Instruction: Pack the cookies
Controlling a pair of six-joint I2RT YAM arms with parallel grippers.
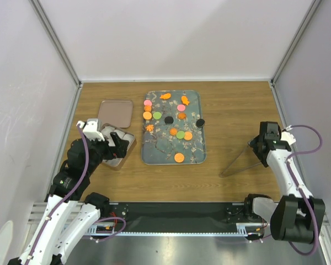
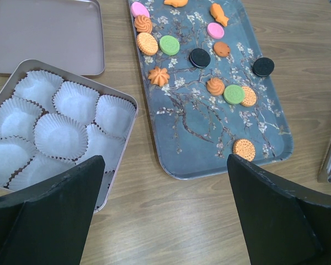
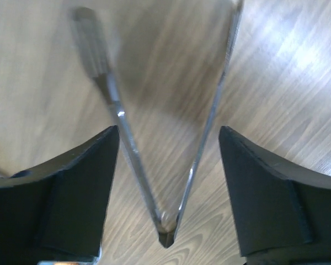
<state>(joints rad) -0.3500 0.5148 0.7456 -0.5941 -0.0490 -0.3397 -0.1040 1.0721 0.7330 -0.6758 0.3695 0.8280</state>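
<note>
Overhead: the cookies [image 1: 169,119] lie scattered on the floral tray [image 1: 165,150] mid-desk, the tin [image 1: 130,142] sits toward the left edge, and the tongs [image 1: 236,161] toward the right. Left wrist: left claw [image 2: 165,159] spread wide by the tin's near edge. Right wrist: right claw [image 3: 168,130] spread, straddling the tongs

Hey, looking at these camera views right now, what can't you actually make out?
- Right wrist view: the metal V-shaped tongs' far tips are blurred; whether the right claw touches them is unclear.
- Left wrist view: the black fingers of the left claw hide the near edge of the square metal tin.
- Top view: the small coloured cookies are too small to show their patterns.
</note>
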